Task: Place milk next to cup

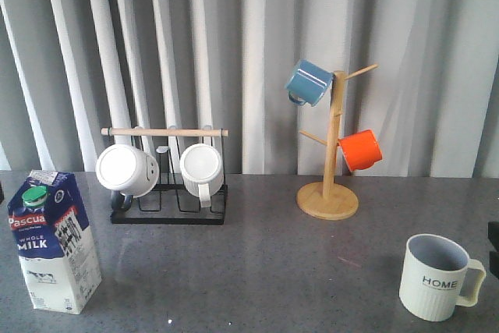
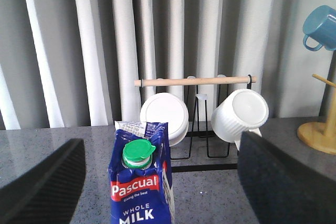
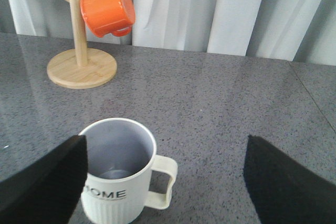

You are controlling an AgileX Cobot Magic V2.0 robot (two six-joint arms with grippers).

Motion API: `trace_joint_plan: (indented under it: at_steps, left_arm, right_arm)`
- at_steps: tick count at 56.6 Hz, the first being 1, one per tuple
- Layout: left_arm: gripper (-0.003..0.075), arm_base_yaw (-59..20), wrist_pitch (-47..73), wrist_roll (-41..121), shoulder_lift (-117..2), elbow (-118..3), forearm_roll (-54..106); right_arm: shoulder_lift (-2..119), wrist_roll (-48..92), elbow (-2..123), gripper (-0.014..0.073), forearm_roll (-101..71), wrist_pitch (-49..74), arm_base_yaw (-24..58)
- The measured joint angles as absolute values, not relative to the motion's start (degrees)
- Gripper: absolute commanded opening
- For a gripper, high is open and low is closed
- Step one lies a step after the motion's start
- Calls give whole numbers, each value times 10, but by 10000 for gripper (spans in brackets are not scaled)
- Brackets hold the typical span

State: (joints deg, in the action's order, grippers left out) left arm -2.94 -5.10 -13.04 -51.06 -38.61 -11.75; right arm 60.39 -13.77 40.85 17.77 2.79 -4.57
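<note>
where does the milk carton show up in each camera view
Front view: milk carton stands at the lower left, left of the black mug rack.
Left wrist view: milk carton at bottom centre, before the same rack.
Right wrist view: not in it.
Shared landmark: the black mug rack.

left end effector (image 2: 160, 182): fingers spread wide | right end effector (image 3: 165, 182): fingers spread wide

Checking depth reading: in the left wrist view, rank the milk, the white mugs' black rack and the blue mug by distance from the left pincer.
1. milk, ahead of the open left pincer fingers.
2. black rack, behind the carton.
3. blue mug, farthest, off to the side.
</note>
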Motion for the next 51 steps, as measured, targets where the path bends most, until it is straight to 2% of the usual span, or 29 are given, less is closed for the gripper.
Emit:
trace_joint_plan:
  at_steps: [10,19,30,51]
  left_arm:
    - [576,-29,-51,-130,-511,-386,-117]
    - [576,-29,-51,-130,-511,-386,-117]
    - [576,-29,-51,-130,-511,-386,-117]
    - [576,-29,-51,-130,-511,-386,-117]
  right_arm:
    - [633,-130,301,582,191,-186,-102]
    - [691,-65,227,582,181,-343,-132]
    - [787,12,222,582,133,-435,-134]
    - [898,27,222,582,81,-530,-134]
